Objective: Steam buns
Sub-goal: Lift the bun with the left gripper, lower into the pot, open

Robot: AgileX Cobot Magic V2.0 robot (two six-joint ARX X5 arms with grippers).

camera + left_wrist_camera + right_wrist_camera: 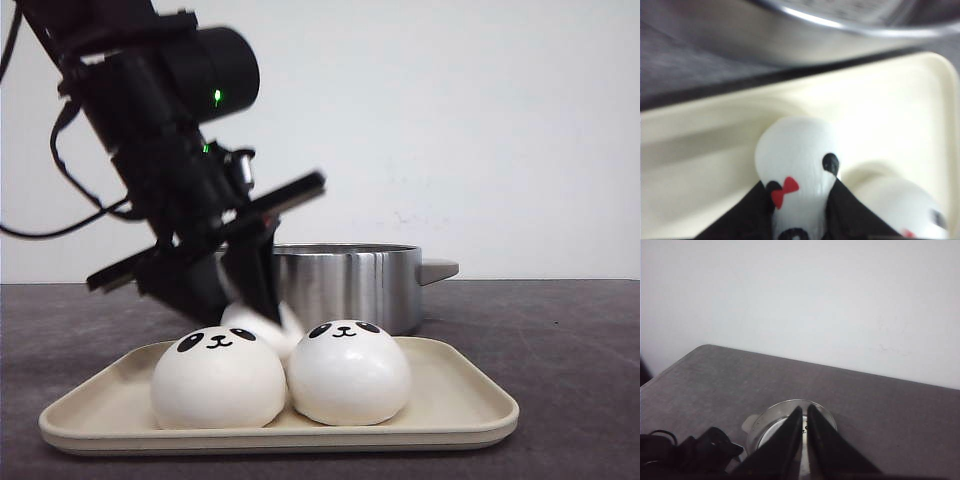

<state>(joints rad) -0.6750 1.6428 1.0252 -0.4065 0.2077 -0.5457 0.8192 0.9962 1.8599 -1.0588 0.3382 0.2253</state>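
Two white panda buns (218, 380) (348, 372) sit side by side at the front of a cream tray (470, 400). My left gripper (258, 300) reaches down behind them and is shut on a third bun (262, 325) just over the tray's back part. In the left wrist view this bun (797, 155) has a red bow and is squeezed between the black fingers of the left gripper (800, 200); another bun (900, 205) lies beside it. My right gripper (804, 412) is shut and empty, high over the table above the pot; it is out of the front view.
A steel pot (350, 285) with a grey side handle stands right behind the tray; its rim (840, 30) is close to the held bun. The right wrist view looks down on the pot (771, 422) and the left arm (695, 452). The table is dark grey, with a white wall behind.
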